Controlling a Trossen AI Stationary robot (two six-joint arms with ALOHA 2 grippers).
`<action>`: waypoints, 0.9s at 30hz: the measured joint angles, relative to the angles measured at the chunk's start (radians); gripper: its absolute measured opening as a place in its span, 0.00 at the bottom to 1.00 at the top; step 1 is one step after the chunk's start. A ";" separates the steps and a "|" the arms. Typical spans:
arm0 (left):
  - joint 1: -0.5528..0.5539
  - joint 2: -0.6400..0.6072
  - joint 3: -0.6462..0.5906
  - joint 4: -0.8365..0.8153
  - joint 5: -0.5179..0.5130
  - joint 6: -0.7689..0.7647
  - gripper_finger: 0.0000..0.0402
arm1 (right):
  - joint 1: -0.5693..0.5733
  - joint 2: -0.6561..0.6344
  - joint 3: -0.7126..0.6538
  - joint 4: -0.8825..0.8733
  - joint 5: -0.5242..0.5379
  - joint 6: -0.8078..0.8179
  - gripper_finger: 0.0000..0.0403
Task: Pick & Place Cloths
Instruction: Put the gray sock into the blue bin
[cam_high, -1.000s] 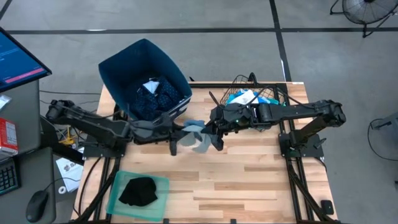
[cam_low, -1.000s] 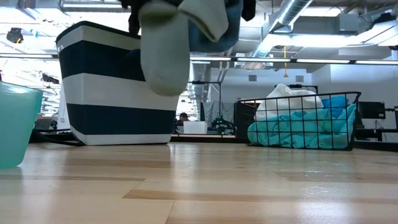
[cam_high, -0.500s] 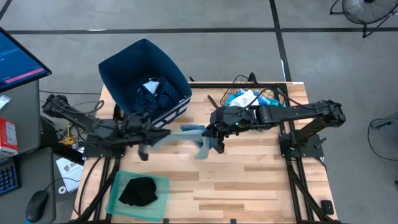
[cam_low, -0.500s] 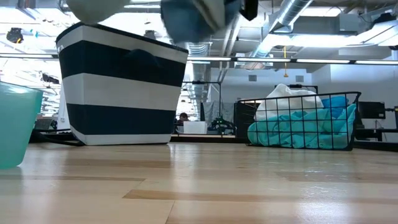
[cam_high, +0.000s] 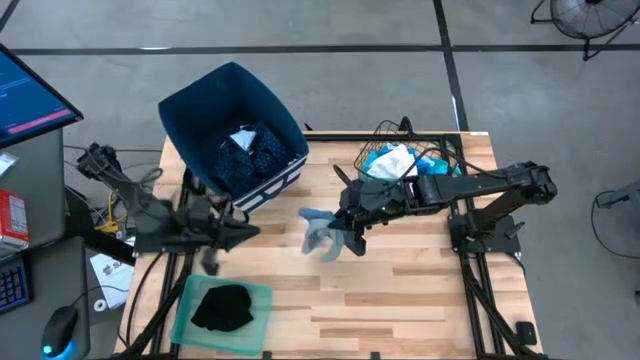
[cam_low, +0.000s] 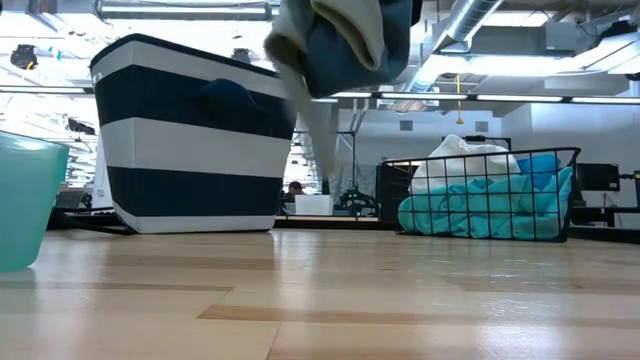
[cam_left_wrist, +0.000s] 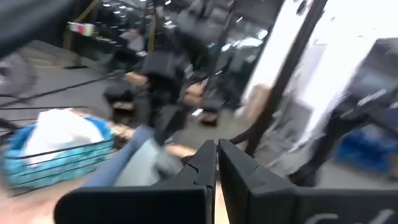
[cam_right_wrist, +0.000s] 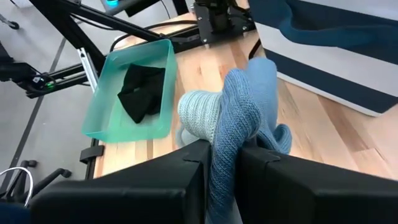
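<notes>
A blue and pale grey knitted cloth (cam_high: 318, 233) hangs above the middle of the table from my right gripper (cam_high: 345, 237), which is shut on it. In the low view the cloth (cam_low: 345, 45) shows high over the wood. My left gripper (cam_high: 247, 232) is shut and holds nothing; it is over the table's left edge, apart from the cloth. A dotted navy and a white cloth (cam_high: 245, 150) lie in the dark blue bin (cam_high: 195, 105). A black cloth (cam_high: 222, 306) lies in the green tray (cam_high: 255, 295). Turquoise and white cloths (cam_high: 395, 160) fill the wire basket (cam_high: 450, 155). My right gripper pinches a bunched blue fold of the cloth (cam_right_wrist: 229, 140) between its two fingers (cam_right_wrist: 186, 171), several layers thick. The fingers come from the table's right, slanting down. The cloth is lifted clear and hangs slack, with a thin tail (cam_low: 320, 130) drooping below.
The bin (cam_low: 190, 140) stands at the far left corner, the basket (cam_low: 490, 195) at the far right, and the tray (cam_low: 25, 200) at the near left. Bare wood (cam_high: 400, 300) stretches across the near right part of the table.
My left gripper has drawn back toward the table's left edge. It first pulled one end of the cloth along, stretching it out between both grippers. That end has since come free, and the cloth now hangs bunched from my right gripper alone, which has shifted slightly nearer.
</notes>
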 joint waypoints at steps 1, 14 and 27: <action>0.005 0.024 0.000 -0.004 -0.015 0.011 0.01 | 0.000 0.000 0.000 0.004 0.000 0.000 0.11; 0.053 0.301 0.000 -0.027 -0.065 0.076 0.41 | -0.002 0.000 0.000 0.018 0.000 0.000 0.11; 0.184 0.397 0.000 -0.009 -0.084 0.008 0.69 | -0.002 0.000 0.000 0.023 0.000 0.002 0.11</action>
